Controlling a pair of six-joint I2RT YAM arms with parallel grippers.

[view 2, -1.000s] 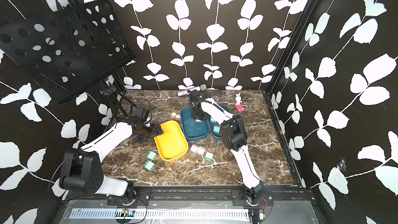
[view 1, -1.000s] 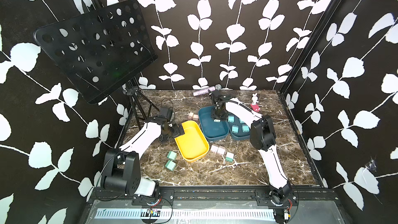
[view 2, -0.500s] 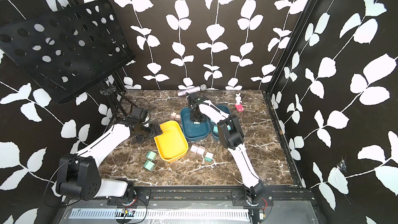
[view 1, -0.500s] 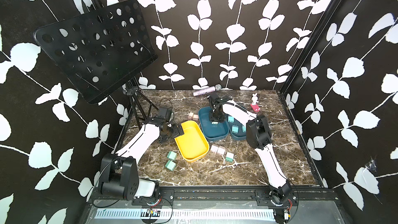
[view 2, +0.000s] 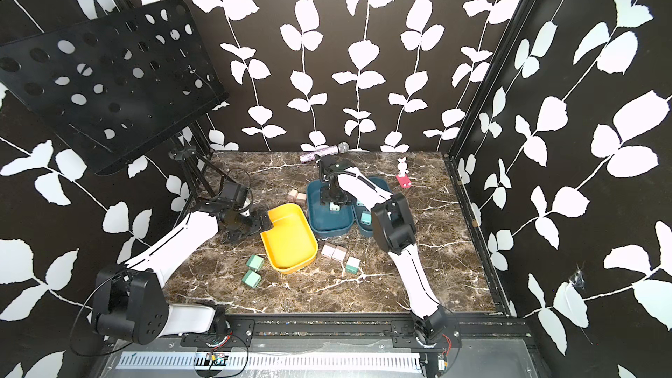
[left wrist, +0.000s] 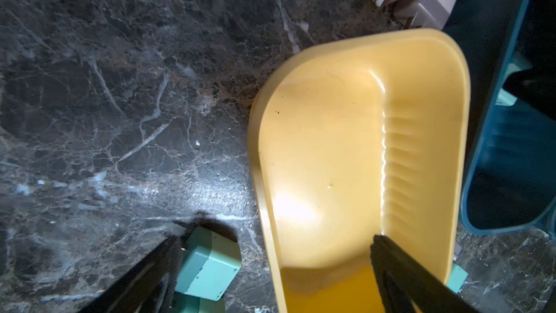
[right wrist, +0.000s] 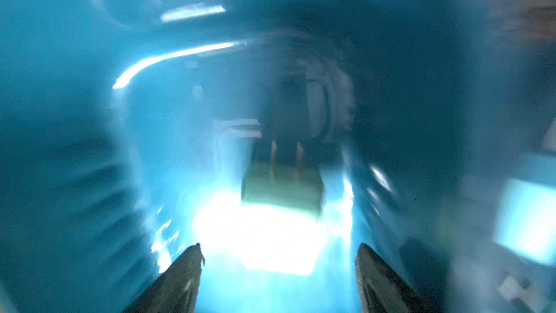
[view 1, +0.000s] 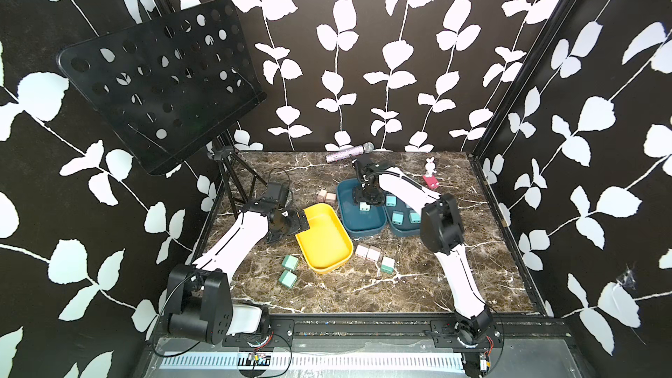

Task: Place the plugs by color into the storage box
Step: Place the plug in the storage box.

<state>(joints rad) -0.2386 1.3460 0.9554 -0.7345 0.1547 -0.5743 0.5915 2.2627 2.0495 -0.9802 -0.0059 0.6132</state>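
At the front of the marble tabletop (view 1: 327, 296), two teal-green cube plugs (view 1: 290, 262) lie nearest the left tool (view 1: 303, 220), jaws apart over a yellow plastic tray (view 1: 323, 239); beyond, the right tool (view 1: 364, 198), jaws apart, hovers above a pale green plug (view 1: 364, 207) in a dark teal tray (view 1: 360, 222).

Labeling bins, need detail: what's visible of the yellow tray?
The yellow tray is a glossy, plastic-looking rounded rectangle with raised walls and a ribbed strip along one inner side. It is empty and sits flat on the marble table, skewed, close beside the dark teal tray; contact unclear. The open left pincer straddles one end wall, one finger inside, one outside.
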